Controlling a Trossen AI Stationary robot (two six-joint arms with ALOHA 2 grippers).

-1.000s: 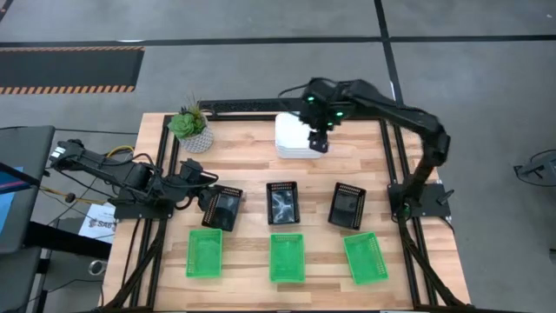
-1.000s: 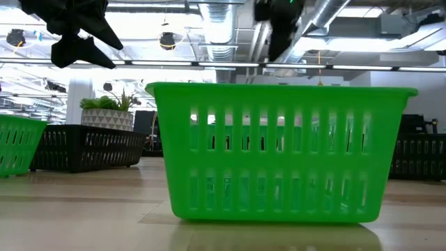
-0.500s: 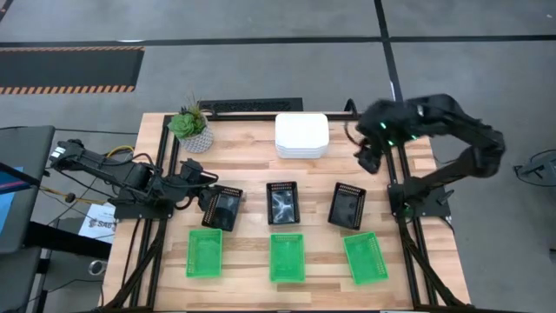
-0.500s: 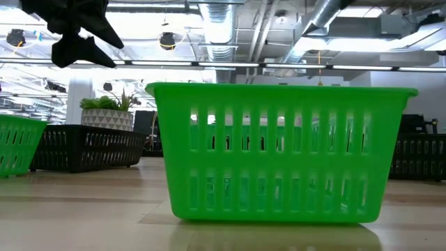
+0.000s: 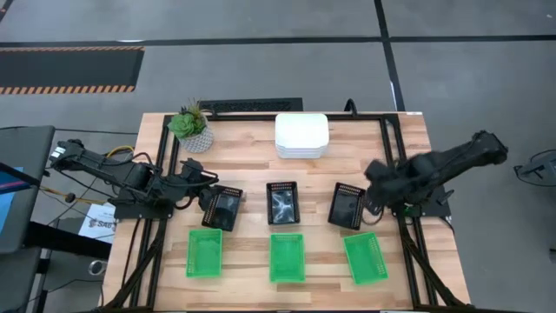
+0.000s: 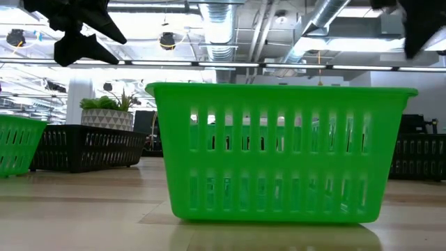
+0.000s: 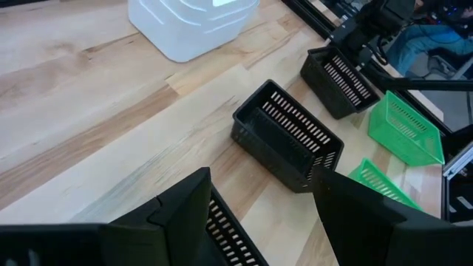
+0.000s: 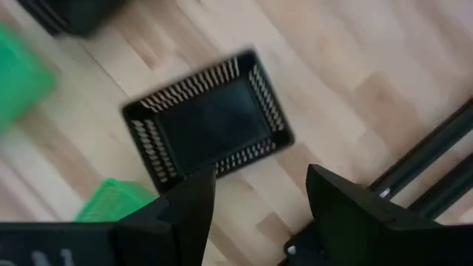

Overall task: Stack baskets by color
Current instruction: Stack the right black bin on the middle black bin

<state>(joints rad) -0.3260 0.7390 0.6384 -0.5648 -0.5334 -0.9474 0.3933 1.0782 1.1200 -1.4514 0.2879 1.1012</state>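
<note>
**Right pincer spread beside the right-hand black basket**

Right pincer (image 5: 375, 181): fingers spread wide, holding nothing, touching nothing. It hangs above the table (image 5: 252, 161) at about 3 o'clock, just beside the right-hand black basket (image 5: 347, 205); the right wrist view looks down on that basket's open mouth.

Left pincer (image 5: 207, 193): fingers apart, empty, hovering at 9 o'clock just beside the left-hand black basket (image 5: 224, 208).

Count:
- White baskets (image 5: 301, 135): one pile at 12 o'clock; the number in it cannot be read.
- Black mesh baskets: three, in a row across the middle, each apart from its neighbour; the centre one (image 5: 282, 202) sits between the two pincers.
- Green mesh baskets: three, in a row along the 6 o'clock edge – left (image 5: 205, 253), centre (image 5: 287, 257), right (image 5: 365, 257) – well apart.
- Potted plant (image 5: 191, 127): one, at 11 o'clock.

Room: bare wood between the white pile and the black row. A dark frame (image 5: 389, 152) runs along the table's edges.
</note>
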